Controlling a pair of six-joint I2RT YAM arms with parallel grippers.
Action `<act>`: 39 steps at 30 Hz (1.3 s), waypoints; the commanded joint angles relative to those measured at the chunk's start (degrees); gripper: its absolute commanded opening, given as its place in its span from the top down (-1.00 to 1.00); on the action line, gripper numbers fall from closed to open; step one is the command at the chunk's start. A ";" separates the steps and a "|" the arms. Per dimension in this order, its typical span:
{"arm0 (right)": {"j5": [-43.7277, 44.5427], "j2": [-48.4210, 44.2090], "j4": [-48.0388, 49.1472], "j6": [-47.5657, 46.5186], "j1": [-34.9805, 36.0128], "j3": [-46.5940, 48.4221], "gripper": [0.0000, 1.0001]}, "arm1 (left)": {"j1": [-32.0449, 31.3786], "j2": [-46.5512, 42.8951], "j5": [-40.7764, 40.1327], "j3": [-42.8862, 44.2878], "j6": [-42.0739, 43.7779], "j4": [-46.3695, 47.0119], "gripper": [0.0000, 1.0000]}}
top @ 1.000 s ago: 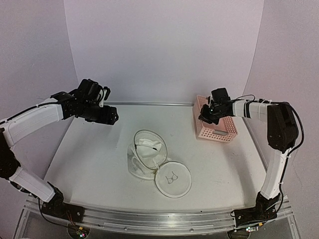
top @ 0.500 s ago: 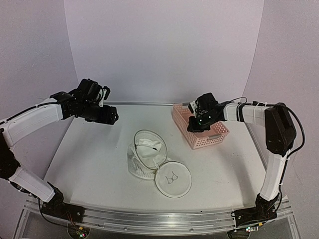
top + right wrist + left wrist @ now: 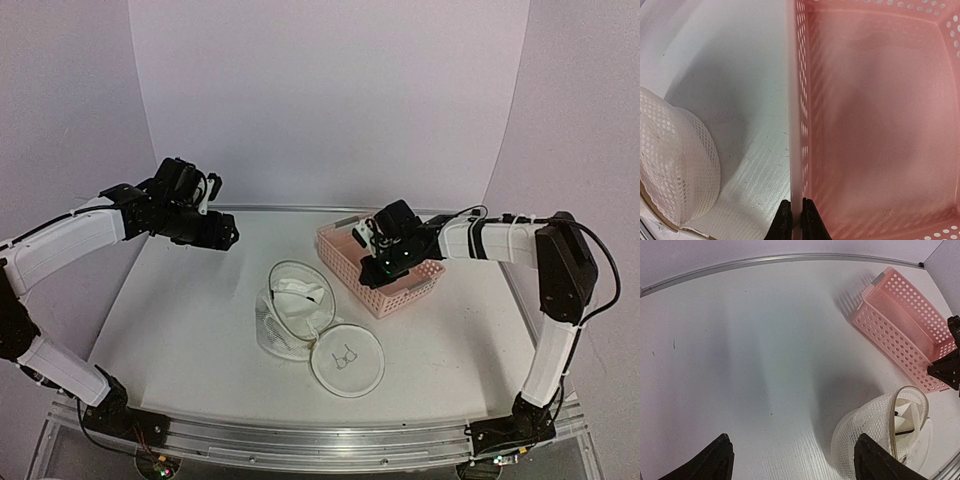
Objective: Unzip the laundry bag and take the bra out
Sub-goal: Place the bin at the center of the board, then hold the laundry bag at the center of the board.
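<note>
The round white mesh laundry bag (image 3: 285,325) lies open at the table's middle, its lid with the small black bra drawing (image 3: 346,357) flopped toward the front. The white bra (image 3: 300,291) with a black strap shows inside the open rim, also in the left wrist view (image 3: 907,415). My left gripper (image 3: 228,238) is open and empty, above the table at the back left, apart from the bag (image 3: 865,435). My right gripper (image 3: 383,262) is shut on the pink basket's side wall (image 3: 796,150), just right of the bag (image 3: 675,165).
The pink lattice basket (image 3: 350,280) stands skewed at the back right of the bag, empty inside (image 3: 880,125). A metal rail (image 3: 290,209) runs along the table's back edge under white walls. White tabletop (image 3: 190,320) lies to the bag's left.
My right gripper has dragged the pink basket leftward from the right edge to beside the bag, turning it. The left arm and the bag have not moved.
</note>
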 commanded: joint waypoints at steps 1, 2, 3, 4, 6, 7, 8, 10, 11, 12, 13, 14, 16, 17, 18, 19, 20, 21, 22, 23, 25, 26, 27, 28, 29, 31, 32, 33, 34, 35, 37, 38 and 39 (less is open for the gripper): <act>1.11 -2.62 0.62 -1.14 0.83 -0.80 0.89 | 0.32 -1.92 1.10 0.40 0.12 1.99 -0.67; 1.43 -2.52 0.87 -1.06 0.98 -0.94 0.85 | 0.30 -1.91 1.17 0.35 0.13 2.00 -0.67; 1.76 -2.44 1.07 -0.97 1.19 -1.06 0.80 | 0.26 -1.85 1.23 0.35 0.20 2.00 -0.67; 2.09 -2.40 1.25 -0.88 1.37 -1.09 0.75 | 0.27 -1.79 1.32 0.35 0.21 2.04 -0.67; 2.52 -2.56 1.45 -0.72 1.61 -1.06 0.65 | 0.28 -1.83 1.44 0.37 0.30 2.08 -0.67; 2.79 -2.79 1.60 -0.63 1.65 -1.07 0.58 | 0.28 -1.78 1.48 0.35 0.38 2.08 -0.67; 3.10 -3.10 1.72 -0.53 1.66 -1.09 0.49 | 0.26 -1.72 1.50 0.35 0.39 2.06 -0.67; 3.71 -3.58 1.96 -0.60 1.73 -1.17 0.37 | 0.26 -1.74 1.57 0.35 0.39 2.08 -0.67; 4.00 -3.82 2.09 -0.60 1.74 -1.18 0.31 | 0.26 -1.77 1.59 0.35 0.44 2.08 -0.67; 4.18 -4.13 2.17 -0.54 1.79 -1.23 0.26 | 0.28 -1.82 1.59 0.39 0.48 2.08 -0.67; 4.44 -4.58 2.46 -0.38 1.80 -1.30 0.19 | 0.27 -1.91 1.53 0.35 0.48 2.08 -0.67; 4.63 -5.13 2.80 -0.27 1.75 -1.39 0.16 | 0.26 -1.99 1.51 0.35 0.48 2.08 -0.67; 5.29 -6.51 3.38 0.20 1.75 -1.53 0.08 | 0.26 -2.09 1.59 0.27 0.48 2.17 -0.68; 5.75 -7.63 3.74 0.39 1.70 -1.69 0.04 | 0.26 -2.09 1.79 0.28 0.56 2.13 -0.68; 5.95 -8.50 4.02 0.56 1.76 -1.79 -0.02 | 0.28 -2.09 2.05 0.33 0.61 2.16 -0.68; 6.32 -9.28 4.41 0.62 1.74 -1.97 -0.09 | 0.31 -2.09 2.22 0.38 0.65 2.17 -0.68; 6.81 -10.17 5.04 0.58 1.70 -2.39 -0.15 | 0.26 -2.09 2.41 0.35 0.66 2.22 -0.68; 8.38 -10.98 5.80 0.54 1.74 -2.93 -0.21 | 0.26 -2.09 2.53 0.35 0.61 2.25 -0.68; 9.53 -11.74 6.40 0.58 1.67 -3.46 -0.25 | 0.30 -2.09 2.60 0.30 0.57 2.26 -0.68; 9.88 -12.58 7.01 0.71 1.67 -3.87 -0.28 | 0.27 -2.15 2.64 0.26 0.57 2.30 -0.68; 9.97 -14.42 9.09 1.58 1.68 -5.12 -0.34 | 0.26 -2.26 2.69 0.26 0.57 2.36 -0.68; 9.75 -15.45 10.94 2.15 1.64 -5.92 -0.39 | 0.26 -2.27 2.72 0.27 0.59 2.35 -0.68; 9.53 -16.42 12.36 2.81 1.63 -6.67 -0.42 | 0.27 -2.27 2.78 0.26 0.57 2.42 -0.68; 9.95 -17.35 13.81 4.15 1.66 -7.31 -0.43 | 0.26 -2.27 2.82 0.26 0.50 2.42 -0.68; 9.82 -18.22 14.86 5.24 1.66 -8.11 -0.45 | 0.26 -2.27 2.87 0.28 0.48 2.43 -0.68; 6.53 -19.96 17.24 6.87 1.66 -9.66 -0.57 | 0.26 -2.31 2.95 0.26 0.44 2.44 -0.68; 3.86 -20.59 18.55 7.73 1.66 -10.56 -0.69 | 0.28 -2.39 2.99 0.26 0.40 2.44 -0.68; 0.52 -21.06 19.67 8.38 1.70 -11.24 -0.78 | 0.26 -2.55 3.20 0.20 0.31 2.56 -0.68; -1.78 -21.34 20.25 8.74 1.64 -11.62 -0.81 | 0.26 -2.79 3.42 0.11 0.23 2.76 -0.68; -4.28 -21.64 20.97 8.84 1.66 -12.18 -0.82 | 0.26 -3.06 3.74 0.02 0.14 2.98 -0.68; -9.33 -22.00 23.35 9.87 1.66 -13.80 -0.84 | 0.26 -3.65 4.30 -0.24 0.05 3.57 -0.68; -11.03 -21.78 25.01 10.55 1.70 -14.00 -0.81 | 0.26 -3.94 5.63 -0.39 0.04 3.92 -0.68; -12.54 -21.33 25.23 11.16 1.70 -13.89 -0.78 | 0.26 -4.20 6.79 -0.56 0.04 4.26 -0.68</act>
